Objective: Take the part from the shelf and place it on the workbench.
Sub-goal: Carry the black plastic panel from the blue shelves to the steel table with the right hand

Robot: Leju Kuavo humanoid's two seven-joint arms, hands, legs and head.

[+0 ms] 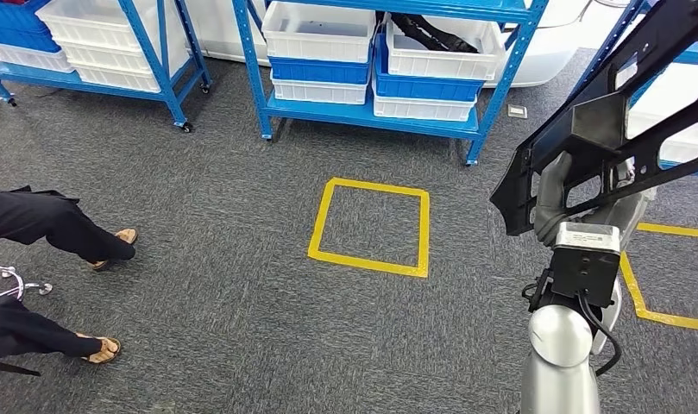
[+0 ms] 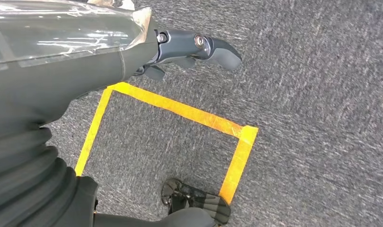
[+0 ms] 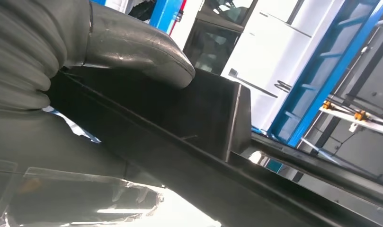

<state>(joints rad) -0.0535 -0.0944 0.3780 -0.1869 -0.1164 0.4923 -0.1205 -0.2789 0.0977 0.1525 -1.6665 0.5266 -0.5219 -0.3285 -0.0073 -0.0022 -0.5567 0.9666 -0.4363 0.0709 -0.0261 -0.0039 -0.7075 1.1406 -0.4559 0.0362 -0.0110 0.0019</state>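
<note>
Part (image 1: 621, 112) is already in my right hand (image 1: 556, 194): long black metal bracket w/ cut-outs, held up off the floor, long axis slanting up and away from the hand toward the blue shelf (image 1: 371, 116) side. In the right wrist view my thumb (image 3: 142, 49) lies across its boxy section (image 3: 208, 113), so the grip looks firm. Left hand (image 2: 194, 47) hangs at my side over the carpet near a yellow tape square (image 2: 180, 113); it carries nothing, fingers fully open. No counter visible from here, so I judge the carry comes next: turn, find it, keep the long end from swinging into the shelf uprights. A person's legs (image 1: 60, 228) stand well apart on my left.
</note>
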